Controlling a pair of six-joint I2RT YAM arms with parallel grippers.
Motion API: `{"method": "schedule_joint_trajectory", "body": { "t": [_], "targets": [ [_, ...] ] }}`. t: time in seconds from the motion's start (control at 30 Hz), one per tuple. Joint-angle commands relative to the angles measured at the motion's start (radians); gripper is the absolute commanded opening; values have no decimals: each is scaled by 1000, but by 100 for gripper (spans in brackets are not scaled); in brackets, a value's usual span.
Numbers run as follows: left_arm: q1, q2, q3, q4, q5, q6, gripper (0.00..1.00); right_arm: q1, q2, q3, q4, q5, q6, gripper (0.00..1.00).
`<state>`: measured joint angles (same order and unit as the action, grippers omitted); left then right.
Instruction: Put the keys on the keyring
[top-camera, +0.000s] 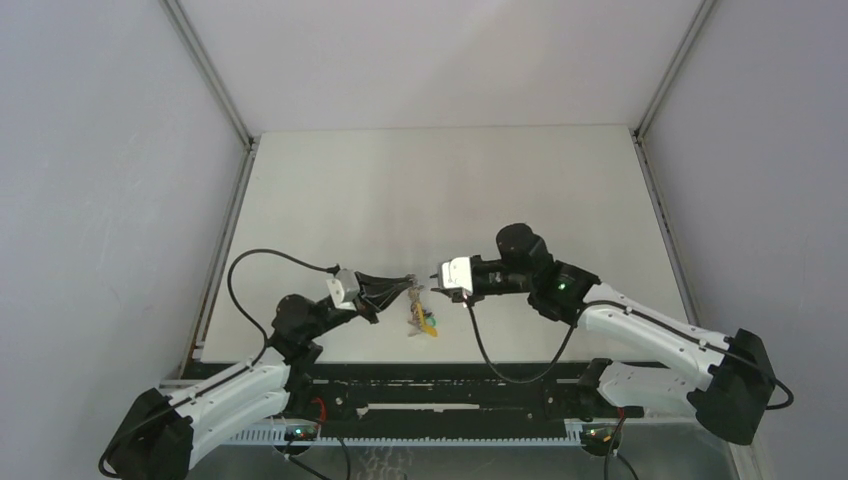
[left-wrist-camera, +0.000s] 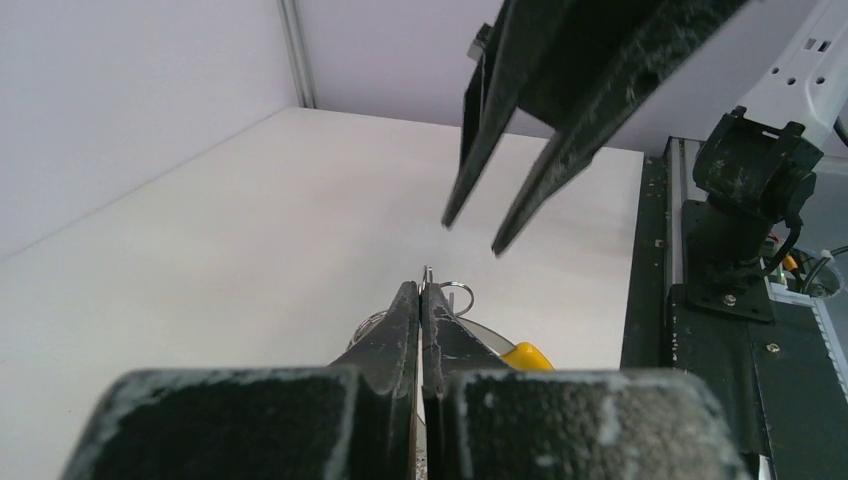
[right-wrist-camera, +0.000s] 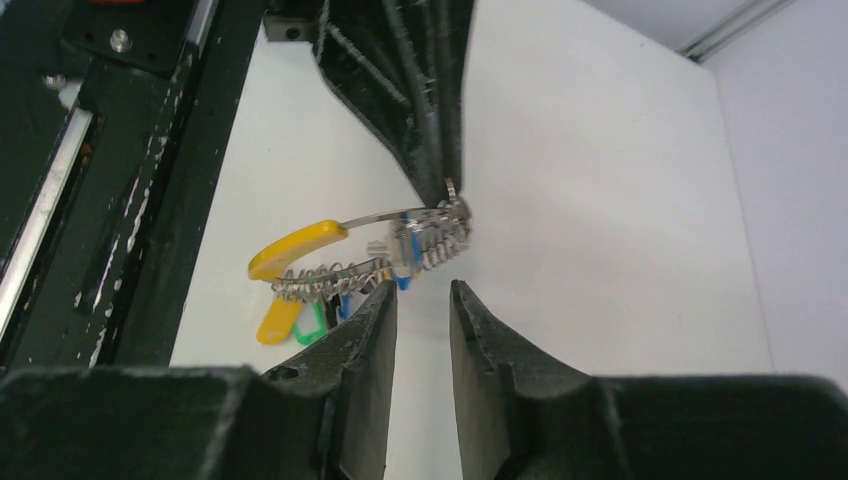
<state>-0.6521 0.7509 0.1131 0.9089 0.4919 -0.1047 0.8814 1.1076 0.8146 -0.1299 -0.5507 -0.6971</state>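
My left gripper (left-wrist-camera: 421, 286) is shut on the keyring (right-wrist-camera: 441, 222), pinching the top of its grey chain-like loop and holding it above the table. The loop's yellow curved section (right-wrist-camera: 297, 248) sticks out to the side. Several keys hang from the loop: a yellow head (right-wrist-camera: 277, 322), a green head (right-wrist-camera: 311, 326) and a blue head (right-wrist-camera: 401, 277) show. My right gripper (right-wrist-camera: 420, 287) stands open just short of the loop, with the blue key beside its left fingertip and nothing between its jaws. From above, the left gripper (top-camera: 408, 287) and right gripper (top-camera: 436, 277) face each other over the hanging keys (top-camera: 426, 321).
The white table (top-camera: 450, 190) is enclosed by grey walls on three sides. A black rail with the arm mounts (top-camera: 450, 385) runs along the near edge.
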Motion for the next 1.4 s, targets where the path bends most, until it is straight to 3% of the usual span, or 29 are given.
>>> {"method": "schedule_joint_trajectory", "body": {
  "t": [0.0, 0.7, 1.37],
  "targets": [
    [-1, -12, -16, 143, 4, -12, 0, -66, -52, 22, 85, -155, 91, 27],
    [-1, 70, -1, 315, 117, -51, 0, -107, 68, 58, 219, -340, 199, 22],
    [-1, 109, 5, 364, 112, -51, 0, -100, 118, 100, 130, -402, 160, 14]
  ]
}}
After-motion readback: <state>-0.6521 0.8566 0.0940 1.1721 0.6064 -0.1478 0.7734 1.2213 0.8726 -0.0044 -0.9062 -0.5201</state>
